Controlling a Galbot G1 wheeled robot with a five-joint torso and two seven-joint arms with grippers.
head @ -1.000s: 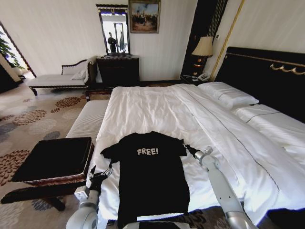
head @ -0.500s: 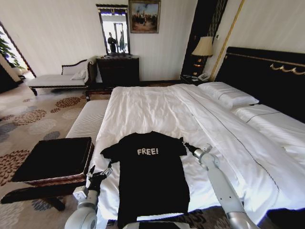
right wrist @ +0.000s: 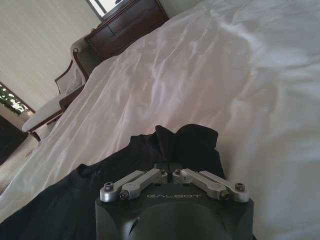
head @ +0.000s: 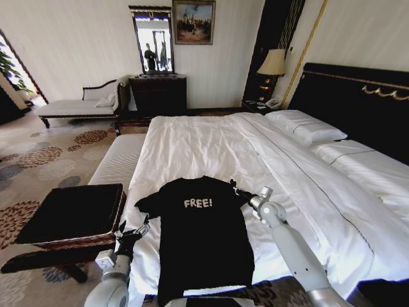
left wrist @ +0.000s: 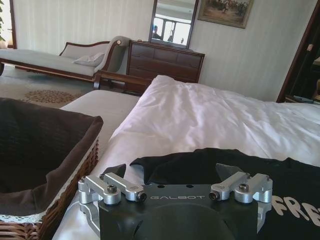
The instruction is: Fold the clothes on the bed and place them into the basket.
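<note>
Lying flat on the white bed point(head: 211, 147), chest side up with its white "FREE!" lettering showing, the black T-shirt point(head: 201, 233) is spread near the foot edge. The right gripper point(head: 234, 187) sits at the shirt's right sleeve, just beyond the shoulder seam, with the arm reaching in from the lower right across the duvet. In the right wrist view, the right gripper point(right wrist: 168, 166) has its fingers drawn together, and a raised fold of the black sleeve cloth point(right wrist: 185, 142) stands directly ahead of the tips; whether any cloth is actually pinched between them cannot be told. The left gripper point(head: 131, 233) is low beside the bed's foot corner, just short of the shirt's left sleeve and apart from it. The left wrist view shows the left gripper point(left wrist: 175, 187) with its fingers spread wide, the sleeve edge lying on the sheet just ahead of them. To the outer side of that gripper stands the brown wicker basket point(left wrist: 75, 182) with its black fabric lining, close against the side of the bed.
</note>
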